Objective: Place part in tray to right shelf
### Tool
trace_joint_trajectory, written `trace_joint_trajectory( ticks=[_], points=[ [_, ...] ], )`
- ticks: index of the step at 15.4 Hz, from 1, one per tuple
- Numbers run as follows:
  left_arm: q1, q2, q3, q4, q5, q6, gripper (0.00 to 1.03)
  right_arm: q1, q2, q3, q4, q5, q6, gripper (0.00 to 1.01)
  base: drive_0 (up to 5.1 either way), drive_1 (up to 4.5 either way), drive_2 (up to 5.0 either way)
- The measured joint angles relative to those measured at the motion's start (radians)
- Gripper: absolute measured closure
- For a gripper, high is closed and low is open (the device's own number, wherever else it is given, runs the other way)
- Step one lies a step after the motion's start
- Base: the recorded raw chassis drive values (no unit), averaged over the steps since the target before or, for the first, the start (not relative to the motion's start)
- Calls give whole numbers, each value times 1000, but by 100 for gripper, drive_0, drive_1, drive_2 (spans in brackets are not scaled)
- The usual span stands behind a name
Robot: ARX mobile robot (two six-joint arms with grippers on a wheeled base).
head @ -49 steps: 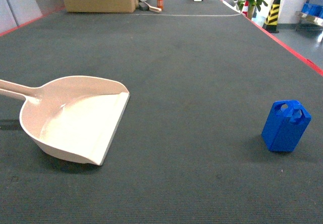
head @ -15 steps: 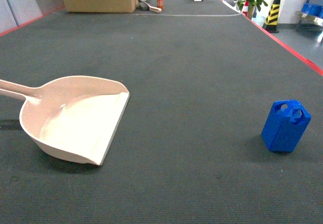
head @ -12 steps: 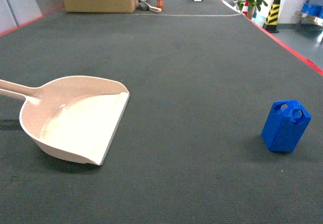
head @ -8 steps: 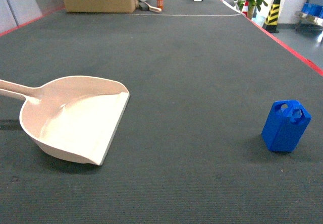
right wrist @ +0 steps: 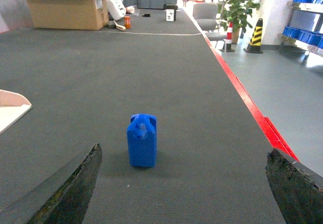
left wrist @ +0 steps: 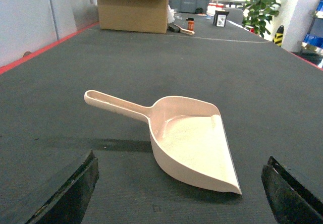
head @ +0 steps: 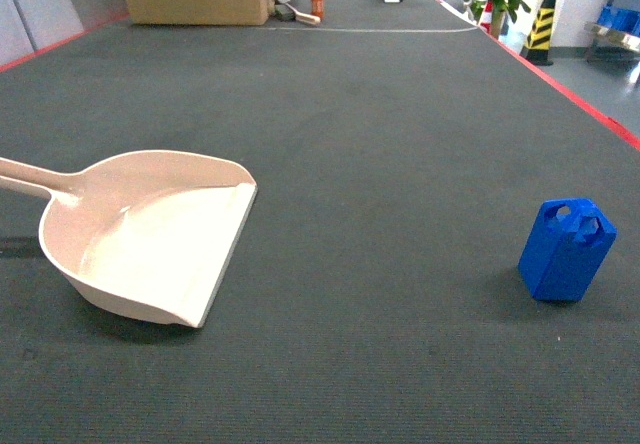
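Here we are with the part (head: 566, 249) standing upright on the dark grey counter (head: 380, 124), far over on the right of the head view, and the tray (head: 150, 234) lying well apart from it on the left, its flat lip facing the part and its long handle running off the left edge. A shelf shows in the right wrist view.

The right tool (right wrist: 186, 183) hangs back from the part, both fingertips visible at the bottom corners of its wrist view, spread wide with nothing between them. The part (right wrist: 142, 140) sits ahead, left of the middle between them. Same story on the left: the left tool (left wrist: 179, 191) is wide open and empty, looking down on the tray (left wrist: 192, 143).

How will this blue block handle? It looks like rigid moulded plastic, light, probably a bit slick on its flat faces (no give to it, I'd judge). The tall body offers two parallel sides, the sensible place to pinch, below the chamfered loop at the top. Being tall on a small base, it could tip if nudged off-centre. The tray looks stiff and glossy, best taken by the handle.
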Motion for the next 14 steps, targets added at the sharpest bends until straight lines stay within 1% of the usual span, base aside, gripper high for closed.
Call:
trace_joint_trajectory(
  ticks=[11,12,13,14],
  points=[
    [0,0,0,0,0,0,5,0,0,0,0,0,0,3,0,0,0],
    [-13,8,7,-37,-37,1,5,0,0,0,0,0,0,3,0,0,0],
    [-16,60,29,-86,-100,-8,5,0,0,0,0,0,0,3,0,0,0],
    [21,140,43,-56,-111,-18,5,0,0,0,1,0,0,3,0,0,0]
  ],
)
